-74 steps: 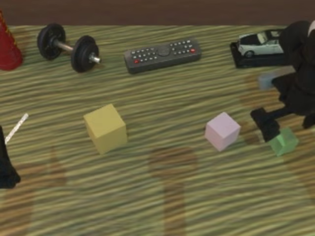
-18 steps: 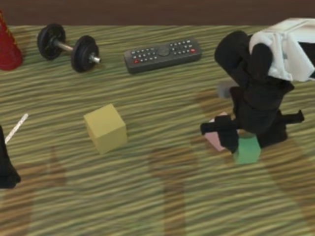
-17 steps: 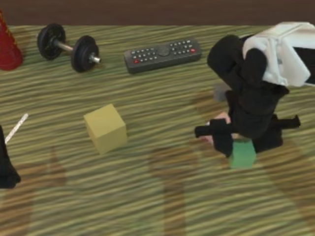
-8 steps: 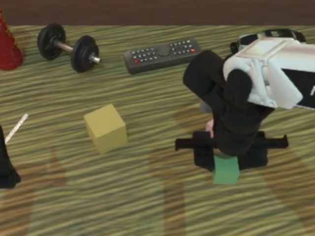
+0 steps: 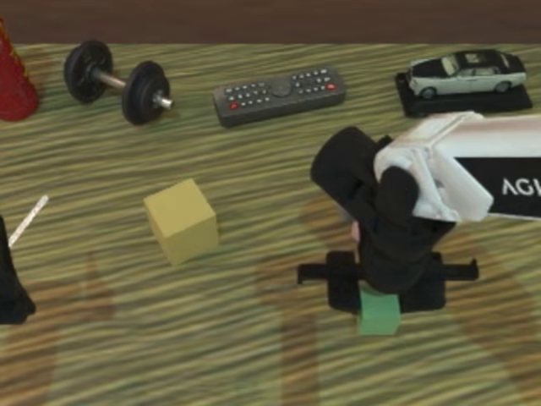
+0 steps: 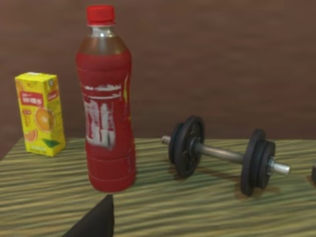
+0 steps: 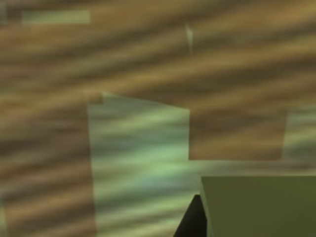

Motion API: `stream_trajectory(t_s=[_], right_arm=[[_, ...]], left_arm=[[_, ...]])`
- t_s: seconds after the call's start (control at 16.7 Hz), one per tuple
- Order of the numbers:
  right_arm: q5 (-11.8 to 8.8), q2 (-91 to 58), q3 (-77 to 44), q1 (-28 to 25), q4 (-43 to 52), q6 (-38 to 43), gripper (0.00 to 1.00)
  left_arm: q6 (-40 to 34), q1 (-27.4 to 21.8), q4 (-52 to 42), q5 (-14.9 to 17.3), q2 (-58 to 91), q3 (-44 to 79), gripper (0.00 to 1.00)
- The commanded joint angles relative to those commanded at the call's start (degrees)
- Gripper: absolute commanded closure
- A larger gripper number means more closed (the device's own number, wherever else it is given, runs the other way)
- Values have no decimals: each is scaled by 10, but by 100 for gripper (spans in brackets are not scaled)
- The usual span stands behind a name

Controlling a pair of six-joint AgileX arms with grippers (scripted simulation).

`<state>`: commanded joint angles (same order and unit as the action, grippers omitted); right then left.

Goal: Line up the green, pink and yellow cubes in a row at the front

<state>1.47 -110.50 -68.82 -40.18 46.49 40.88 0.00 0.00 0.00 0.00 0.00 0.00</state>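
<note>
The right gripper grasps the green cube; the pink cube, at 12 o'clock, is nearly hidden; lowering carelessly may bump it; the left arm's jaws are partly seen.

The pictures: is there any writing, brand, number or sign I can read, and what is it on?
"AG": white letters on the right arm, cut off by the top view's edge.
Red bottle: white label marks, too blurred to read.
Yellow juice carton: printing too small to read.
Remote control: button markings too small to read.
</note>
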Motion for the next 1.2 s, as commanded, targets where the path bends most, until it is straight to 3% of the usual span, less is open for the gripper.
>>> stream_trajectory(t_s=[0.42, 1.2], right_arm=[[1, -19, 26, -2, -42, 1, 100], [1, -19, 26, -2, -42, 1, 2]], left_arm=[[0, 0, 0, 0, 0, 0, 0], [0, 0, 0, 0, 0, 0, 0]])
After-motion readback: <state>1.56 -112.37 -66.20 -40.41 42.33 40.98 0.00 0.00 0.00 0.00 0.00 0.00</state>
